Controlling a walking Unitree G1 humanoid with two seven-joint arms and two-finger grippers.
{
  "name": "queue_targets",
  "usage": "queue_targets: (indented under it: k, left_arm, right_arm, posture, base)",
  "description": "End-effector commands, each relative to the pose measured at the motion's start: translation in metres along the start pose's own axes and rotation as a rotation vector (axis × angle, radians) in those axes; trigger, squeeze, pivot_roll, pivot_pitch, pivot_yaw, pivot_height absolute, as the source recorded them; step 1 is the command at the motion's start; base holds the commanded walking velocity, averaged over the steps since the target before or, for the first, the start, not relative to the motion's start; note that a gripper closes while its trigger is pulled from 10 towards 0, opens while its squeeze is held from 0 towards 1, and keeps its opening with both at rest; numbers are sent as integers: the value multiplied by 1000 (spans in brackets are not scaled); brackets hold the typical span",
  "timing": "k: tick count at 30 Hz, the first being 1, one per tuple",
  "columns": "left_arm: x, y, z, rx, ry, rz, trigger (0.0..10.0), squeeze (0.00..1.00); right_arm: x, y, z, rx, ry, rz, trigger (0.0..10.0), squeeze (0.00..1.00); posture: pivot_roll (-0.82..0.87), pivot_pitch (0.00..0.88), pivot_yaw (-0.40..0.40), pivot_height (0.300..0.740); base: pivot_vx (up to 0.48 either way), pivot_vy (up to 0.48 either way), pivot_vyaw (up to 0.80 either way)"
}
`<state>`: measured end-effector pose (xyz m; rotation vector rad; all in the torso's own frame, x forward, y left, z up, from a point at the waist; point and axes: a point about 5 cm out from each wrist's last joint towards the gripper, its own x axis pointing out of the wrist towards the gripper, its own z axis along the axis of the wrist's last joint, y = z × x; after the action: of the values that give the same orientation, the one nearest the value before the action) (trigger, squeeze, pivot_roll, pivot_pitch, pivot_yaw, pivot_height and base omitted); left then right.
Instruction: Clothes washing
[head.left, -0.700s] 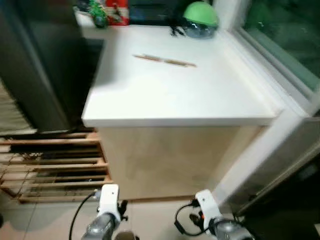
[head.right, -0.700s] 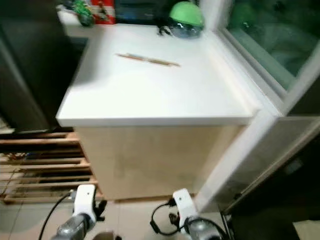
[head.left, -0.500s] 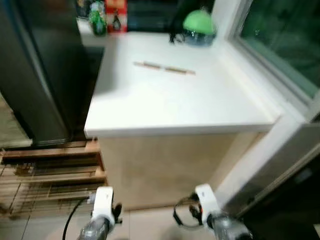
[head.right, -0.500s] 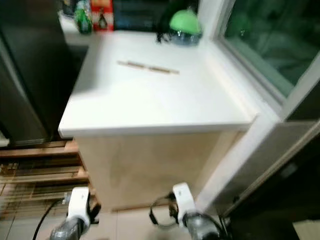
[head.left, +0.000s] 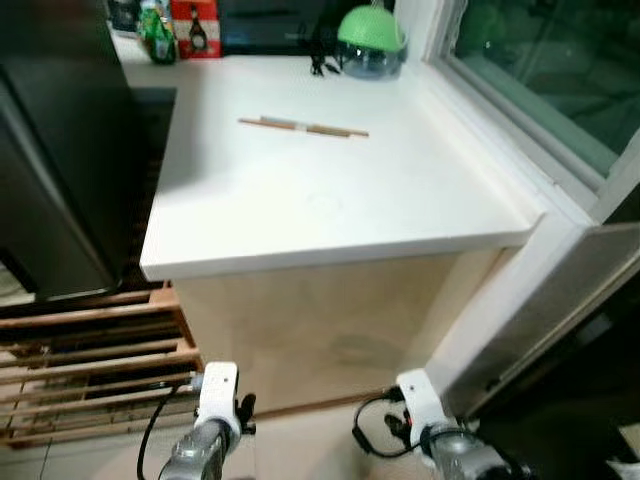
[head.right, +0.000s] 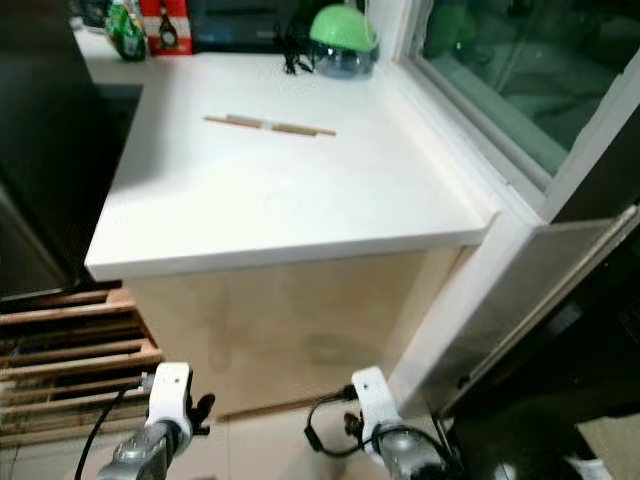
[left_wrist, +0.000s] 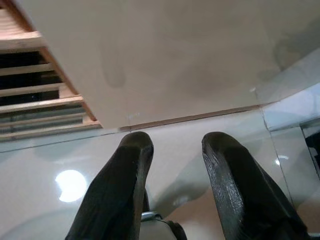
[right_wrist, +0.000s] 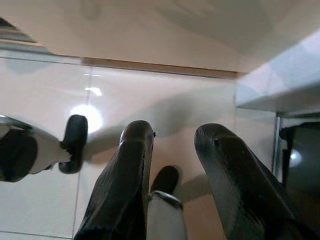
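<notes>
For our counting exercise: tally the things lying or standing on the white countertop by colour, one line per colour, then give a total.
Green: 2, domed object and bottle
Red: 1, box
Brown: 2, thin sticks
Total: 5, plus the black things at the back, all on the countertop

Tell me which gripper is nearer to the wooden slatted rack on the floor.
Left. The left gripper hangs low by the cabinet front, just beside the wooden slatted rack. The right gripper hangs further right, toward the white window frame.
</notes>
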<state>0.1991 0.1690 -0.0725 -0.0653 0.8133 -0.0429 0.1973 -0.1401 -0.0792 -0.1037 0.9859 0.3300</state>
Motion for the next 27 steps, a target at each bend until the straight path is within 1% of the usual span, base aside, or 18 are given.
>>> queue_targets:
  k: [1,4,7,8,9,13,19,21,22,23,25,26,27]
  left_arm:
    - [0,-1,1,-2,-1,-3,10000,0]
    - [0,-1,1,-4,-3,-3,10000,0]
    - [1,-1,1,-7,-3,-3,10000,0]
    - [1,-1,1,-6,-1,-3,10000,0]
    - [1,-1,1,-5,-1,-2,10000,0]
    - [1,-1,2,-7,1,-4,10000,0]
    - [2,-3,3,-2,11,-15,10000,0]
    - [3,-6,0,-18,39,-29,10000,0]
    - [3,-6,0,-18,39,-29,10000,0]
    - [2,-6,-3,-41,62,-34,10000,0]
    - [2,-7,-4,-52,72,-36,10000,0]
    - [2,-6,-8,-54,94,-31,10000,0]
    - [1,-6,-11,-67,116,-31,10000,0]
  right_arm:
    - [0,-4,7,-27,-14,-13,10000,0]
    - [0,-5,8,-43,-14,-17,10000,0]
    - [0,-7,9,-15,-19,-36,10000,0]
    - [-1,-10,10,7,-20,-67,10000,0]
    - [-1,-12,10,7,-19,-80,10000,0]
    - [-1,-13,11,0,-27,-85,10000,0]
    - [-2,-15,6,0,1,-102,10000,0]
    - [-2,-13,-1,-7,49,-89,10000,0]
    - [-2,-13,-1,-7,49,-89,10000,0]
    - [-2,-12,-4,-9,66,-80,10000,0]
    - [-2,-12,-6,-10,77,-82,10000,0]
    - [-3,-12,-10,-21,112,-82,10000,0]
    - [-3,-12,-11,-20,121,-78,10000,0]
  posture:
    - [71,0,-43,740]
    - [71,0,-45,740]
    - [70,0,-45,740]
    - [68,0,-44,740]
    - [68,0,-44,740]
    - [60,0,-41,740]
    - [48,0,-35,740]
    - [44,0,-34,740]
    - [44,0,-34,740]
    - [42,0,-34,740]
    - [42,0,-34,740]
    - [41,0,-34,740]
    - [43,0,-36,740]
  base:
    - [458,0,0]
    - [463,0,800]
    - [461,0,706]
    - [461,0,0]
    - [461,0,0]
    - [443,0,0]
    - [0,0,0]
    - [0,0,0]
    - [0,0,0]
    - [0,0,0]
    - [0,0,0]
    - [0,0,0]
    - [0,0,0]
